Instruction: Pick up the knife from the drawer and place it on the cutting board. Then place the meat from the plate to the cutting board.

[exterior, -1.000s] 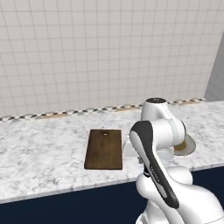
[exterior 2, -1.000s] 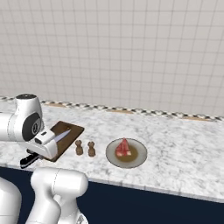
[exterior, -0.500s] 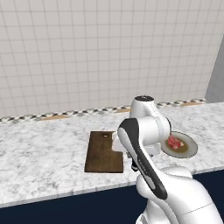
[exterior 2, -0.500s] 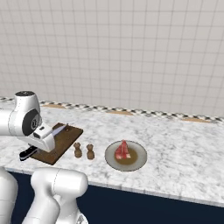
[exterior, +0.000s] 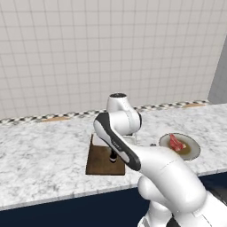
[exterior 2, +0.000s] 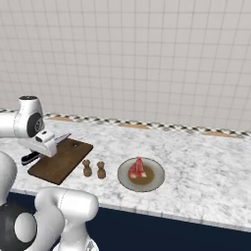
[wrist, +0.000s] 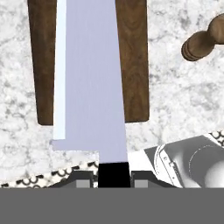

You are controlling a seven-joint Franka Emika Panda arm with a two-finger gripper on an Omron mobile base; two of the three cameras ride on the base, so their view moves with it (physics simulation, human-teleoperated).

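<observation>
My gripper point(exterior 2: 44, 145) is shut on the knife point(exterior 2: 60, 139) where the black handle point(wrist: 113, 174) meets the blade. The broad silver-grey blade point(wrist: 89, 83) runs lengthwise over the dark-brown cutting board point(wrist: 134, 65). Its heel and handle reach past the board's near end. In the right base view the knife hangs tilted over the left part of the cutting board point(exterior 2: 62, 162), handle end point(exterior 2: 29, 158) low. The meat point(exterior 2: 137, 169) lies on the plate point(exterior 2: 156, 180), to the right of the board. From the left base view, the meat point(exterior: 176, 142), plate point(exterior: 191, 150) and board point(exterior: 101, 160) show beside my arm. The drawer is out of view.
Two small wooden shakers point(exterior 2: 87, 168) point(exterior 2: 101, 170) stand between the board and the plate; one shaker point(wrist: 202, 41) shows in the hand view. The marble counter point(exterior 2: 206, 171) runs along a tiled wall. Navy cabinet fronts point(exterior: 53, 215) lie below its front edge.
My arm has swung left, carrying the knife a little farther along and up over the board. Board, plate, meat and shakers have stayed put.
</observation>
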